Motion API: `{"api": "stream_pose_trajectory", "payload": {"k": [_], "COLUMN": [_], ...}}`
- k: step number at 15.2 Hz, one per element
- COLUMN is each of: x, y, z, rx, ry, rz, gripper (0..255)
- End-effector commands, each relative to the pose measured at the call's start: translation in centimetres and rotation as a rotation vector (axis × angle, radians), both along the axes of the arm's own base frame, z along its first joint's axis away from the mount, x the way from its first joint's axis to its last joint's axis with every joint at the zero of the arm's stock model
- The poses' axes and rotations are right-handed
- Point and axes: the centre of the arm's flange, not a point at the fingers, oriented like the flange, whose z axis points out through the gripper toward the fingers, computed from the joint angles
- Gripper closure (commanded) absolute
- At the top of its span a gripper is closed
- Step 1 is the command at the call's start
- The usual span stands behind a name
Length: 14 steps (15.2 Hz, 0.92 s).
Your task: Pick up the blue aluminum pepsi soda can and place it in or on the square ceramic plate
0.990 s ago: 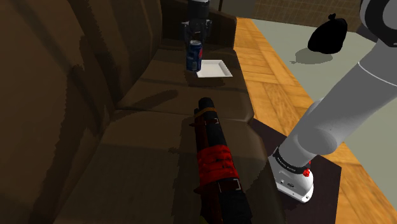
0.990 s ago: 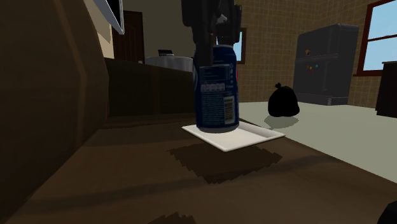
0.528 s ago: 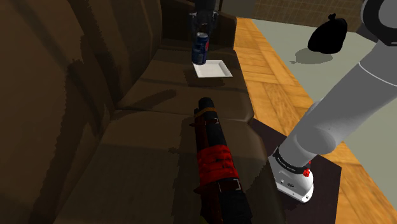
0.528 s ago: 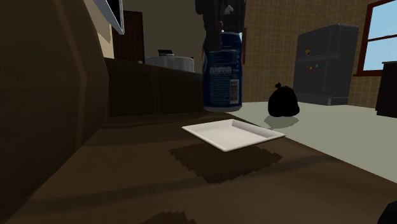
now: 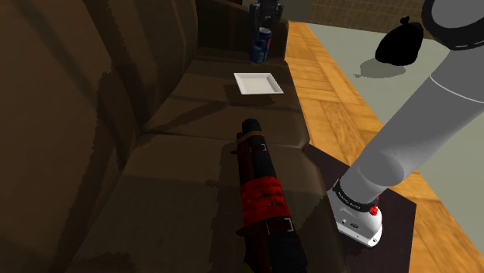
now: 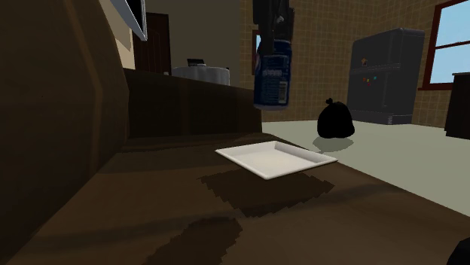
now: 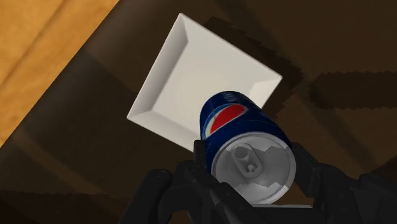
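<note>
A blue Pepsi can point(image 5: 261, 45) hangs in the air above the dark brown sofa seat, with my gripper point(image 5: 264, 29) shut on its top part. From the second exterior view the can point(image 6: 272, 75) is upright, well above and a little behind the white square plate point(image 6: 275, 159), held by the gripper point(image 6: 273, 39). Along the hand, the black fingers clasp the can point(image 7: 245, 130) from both sides, the gripper point(image 7: 252, 168) around its silver lid, with the plate point(image 7: 184, 83) below. The plate point(image 5: 258, 82) is bare.
A long black roll with red bands point(image 5: 262, 182) lies on the sofa seat nearer the stand. The sofa's backrest point(image 5: 93, 93) rises on the shoulder view's left. A black bag point(image 5: 400, 43) sits on the floor; a dark fridge point(image 6: 388, 75) stands behind it.
The can has risen higher in the shut gripper and moved toward the far end of the sofa; the plate is still bare.
</note>
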Motion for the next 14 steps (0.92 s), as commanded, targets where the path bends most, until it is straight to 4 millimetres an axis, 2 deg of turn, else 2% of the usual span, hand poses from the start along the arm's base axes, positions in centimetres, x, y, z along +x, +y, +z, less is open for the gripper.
{"api": "stream_pose_trajectory", "payload": {"k": [1, 14], "x": [-0.1, -0.1], "y": [-2.5, -2.5], "z": [0.6, -6.3], "rx": [0.000, 0.000], "ry": [-0.001, -0.001], "rz": [0.001, 0.001], "gripper": [255, 255]}}
